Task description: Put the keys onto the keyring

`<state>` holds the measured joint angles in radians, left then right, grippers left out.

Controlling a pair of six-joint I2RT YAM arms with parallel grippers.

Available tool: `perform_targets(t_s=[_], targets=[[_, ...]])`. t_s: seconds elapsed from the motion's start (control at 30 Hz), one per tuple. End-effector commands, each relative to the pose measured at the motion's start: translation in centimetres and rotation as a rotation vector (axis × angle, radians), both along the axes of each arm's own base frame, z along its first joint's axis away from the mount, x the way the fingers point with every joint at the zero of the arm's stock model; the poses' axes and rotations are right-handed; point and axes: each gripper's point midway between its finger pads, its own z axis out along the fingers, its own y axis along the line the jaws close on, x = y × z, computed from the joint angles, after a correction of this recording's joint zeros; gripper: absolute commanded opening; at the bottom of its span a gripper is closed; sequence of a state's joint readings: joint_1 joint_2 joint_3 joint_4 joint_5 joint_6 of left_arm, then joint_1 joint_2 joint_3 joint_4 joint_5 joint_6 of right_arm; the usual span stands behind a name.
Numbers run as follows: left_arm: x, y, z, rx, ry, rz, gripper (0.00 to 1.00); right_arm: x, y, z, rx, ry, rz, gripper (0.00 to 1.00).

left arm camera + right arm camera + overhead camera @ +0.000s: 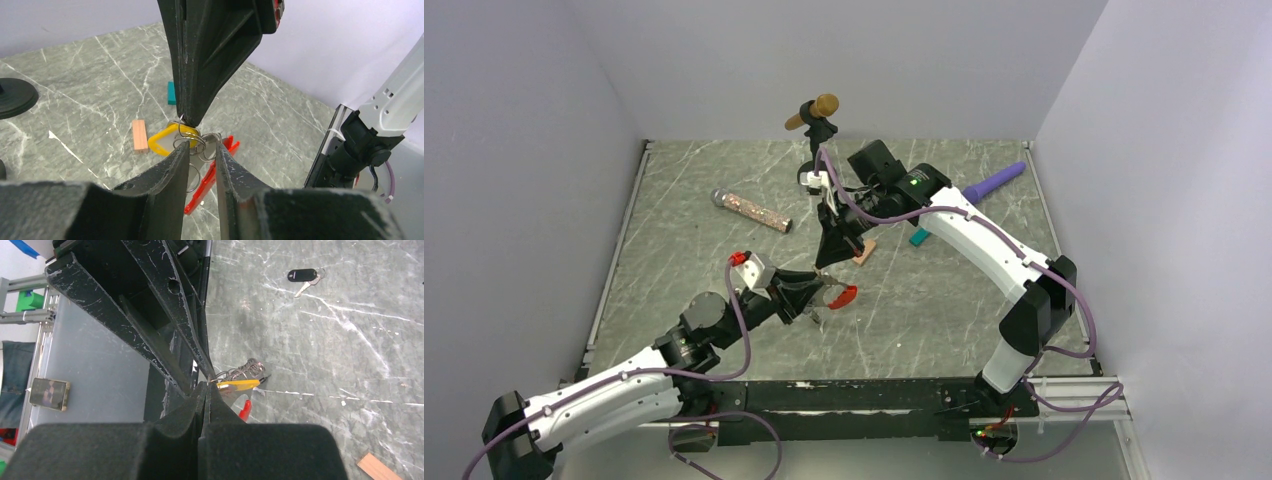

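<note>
Above marble table [944, 310], left fingers [167, 177] sit part open at keyring [212, 177]; right fingers [200, 75] pinch adjoining yellow key [165, 141].

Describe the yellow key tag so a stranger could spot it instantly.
Find the grey marbled table, then its middle, where the left end effector and the right end effector meet tip to tip. At the right one's closed tip is a flat yellow tag with wire rings. The red fob beside it is longer and narrower, and the salmon block lies apart on the table.
</note>
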<state>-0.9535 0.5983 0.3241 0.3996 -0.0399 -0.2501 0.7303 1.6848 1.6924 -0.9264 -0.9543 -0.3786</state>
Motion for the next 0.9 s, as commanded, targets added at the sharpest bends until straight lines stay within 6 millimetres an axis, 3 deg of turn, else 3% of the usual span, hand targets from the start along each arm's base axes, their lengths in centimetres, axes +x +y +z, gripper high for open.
perform_targets(t_s=[0.0,0.3,0.57,0.87], targets=[[0.5,0.1,3.2,-0.091,-0.003,0.045,0.31,0.6,0.5,1.0,0.035,-0.012,-0.027,0.0],[1.8,0.7,1.7,-0.031,0.07,0.144,0.25,0.8,0.6,1.0,0.035,0.001,-0.064,0.0],[2.3,0.8,1.1,0.013,0.101,0.189,0.01,0.7,0.6,1.1,0.037,0.005,-0.069,0.0],[1.8,1.6,1.0,0.02,0.096,0.184,0.0,0.7,0.3,0.8,0.03,-0.017,-0.064,0.0]])
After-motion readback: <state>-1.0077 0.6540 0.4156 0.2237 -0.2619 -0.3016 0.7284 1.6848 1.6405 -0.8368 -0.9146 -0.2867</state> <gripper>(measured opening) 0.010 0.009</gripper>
